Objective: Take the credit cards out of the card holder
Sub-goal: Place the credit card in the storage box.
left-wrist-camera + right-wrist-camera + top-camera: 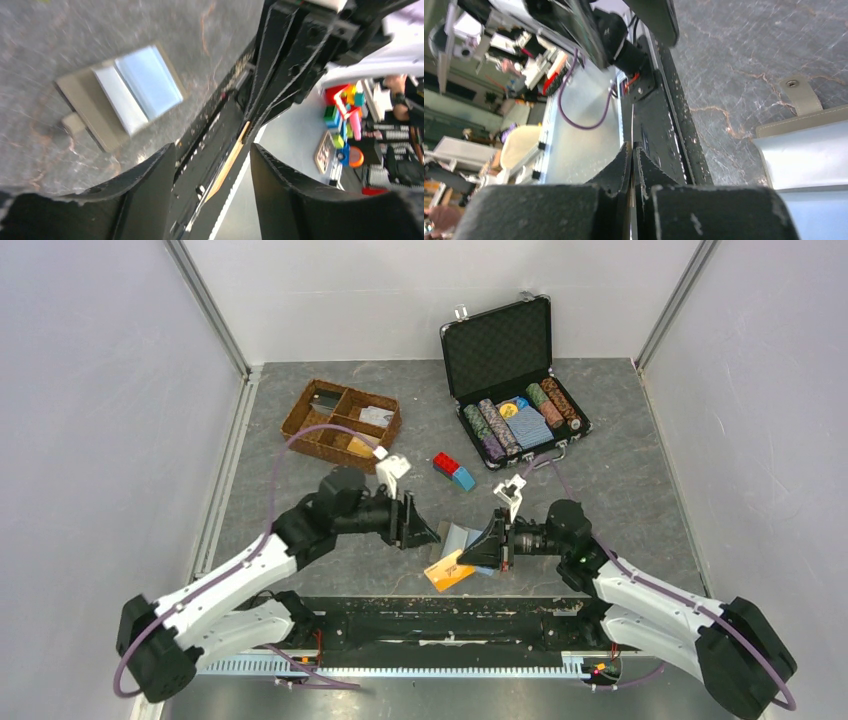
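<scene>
Card holder (85,100) lies open on marbled grey bench (620,490): matte tan, snap tab, glossy whitish and light blue sleeves. Left fingers (165,160) held apart. Right fingers (624,170) clamped on orange-gold card (448,575), seen face-on only overhead.

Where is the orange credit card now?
In the top view the orange credit card is near the front edge of the table, centre, pinched by the right gripper, in front of the open card holder.
</scene>
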